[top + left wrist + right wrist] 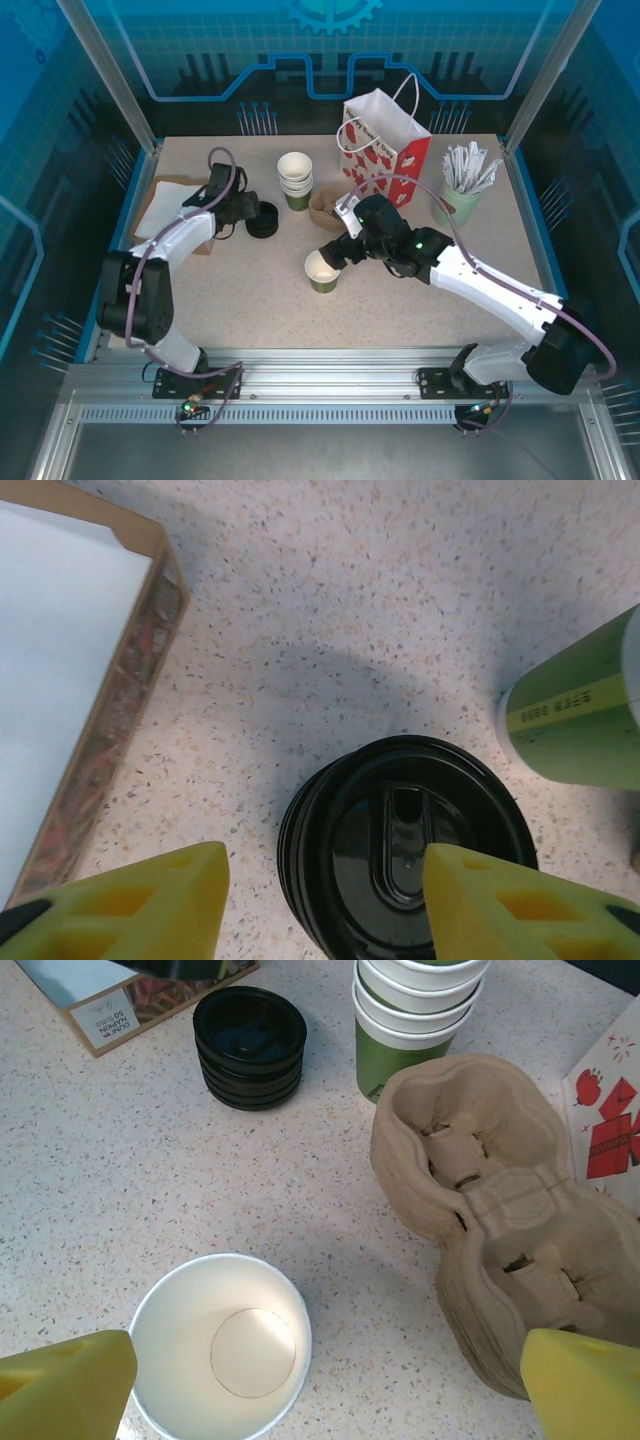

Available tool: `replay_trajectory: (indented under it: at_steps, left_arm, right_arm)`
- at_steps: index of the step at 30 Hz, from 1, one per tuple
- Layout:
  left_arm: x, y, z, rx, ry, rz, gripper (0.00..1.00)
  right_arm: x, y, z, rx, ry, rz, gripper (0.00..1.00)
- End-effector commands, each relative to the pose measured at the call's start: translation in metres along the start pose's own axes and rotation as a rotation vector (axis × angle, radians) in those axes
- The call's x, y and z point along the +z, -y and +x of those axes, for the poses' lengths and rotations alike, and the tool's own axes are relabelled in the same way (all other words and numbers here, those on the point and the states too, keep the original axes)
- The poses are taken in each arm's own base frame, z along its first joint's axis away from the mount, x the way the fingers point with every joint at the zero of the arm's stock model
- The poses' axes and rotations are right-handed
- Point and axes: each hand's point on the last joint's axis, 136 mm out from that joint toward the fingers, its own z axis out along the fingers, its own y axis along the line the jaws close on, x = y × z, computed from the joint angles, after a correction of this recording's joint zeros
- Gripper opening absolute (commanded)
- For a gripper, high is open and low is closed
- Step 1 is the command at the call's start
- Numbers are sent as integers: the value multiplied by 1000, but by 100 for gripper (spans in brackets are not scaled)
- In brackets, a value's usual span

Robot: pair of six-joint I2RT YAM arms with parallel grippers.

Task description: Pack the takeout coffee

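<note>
A lidded takeout coffee is out of view. A lone green paper cup stands open-topped and empty at the table's middle, its white inside facing up. My right gripper hovers over it, open wide; in the right wrist view the cup lies by the left finger of the gripper. A stack of black lids sits to the left. My left gripper is low over that lid stack, open, one finger over the top lid and the other off its left edge.
A stack of lidless green cups stands behind the lids. A brown pulp cup carrier lies beside it. A white and red paper bag stands at the back, a cup of stir sticks to its right, a napkin box at the left.
</note>
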Motion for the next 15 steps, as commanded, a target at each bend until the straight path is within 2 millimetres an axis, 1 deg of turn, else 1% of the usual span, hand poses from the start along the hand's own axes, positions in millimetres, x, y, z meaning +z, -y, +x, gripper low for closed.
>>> replay_trajectory:
  at_steps: [1, 9, 15]
  left_arm:
    - [8, 1, 0, 57, -55, -12, 51]
    - [28, -1, 6, 98, -120, -43, 37]
    - [37, -2, 10, 114, -149, -56, 31]
  right_arm:
    - [3, -12, -16, -26, 29, -35, 100]
    - [19, -22, -17, -51, 0, -54, 100]
    - [23, -24, -16, -56, -13, -60, 100]
